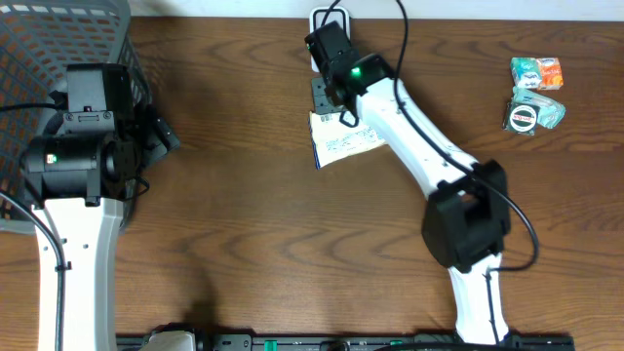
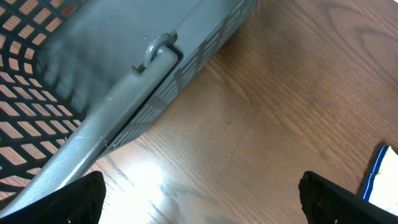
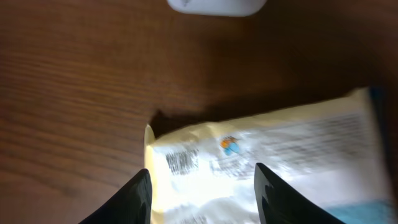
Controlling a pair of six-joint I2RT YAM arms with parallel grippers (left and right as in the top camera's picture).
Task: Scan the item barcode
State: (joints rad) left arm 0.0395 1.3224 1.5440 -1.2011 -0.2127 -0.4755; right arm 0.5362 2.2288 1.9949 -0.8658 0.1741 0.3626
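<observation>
White links (image 1: 419,141), black joints (image 1: 466,222), black cables (image 1: 522,229), green LEDs (image 1: 357,71), black fingers (image 3: 134,199).

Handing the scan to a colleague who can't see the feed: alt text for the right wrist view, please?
A cream packet with a barcode and blurred print sits between the black fingers of the right gripper; whether it is gripped is unclear. Behind it is a dark wooden table, with a white object at the top edge.

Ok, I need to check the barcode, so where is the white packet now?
Overhead view: the white packet lies top-centre on the table, at the tips of the right pincer, just short of the white device at the far edge.
</observation>
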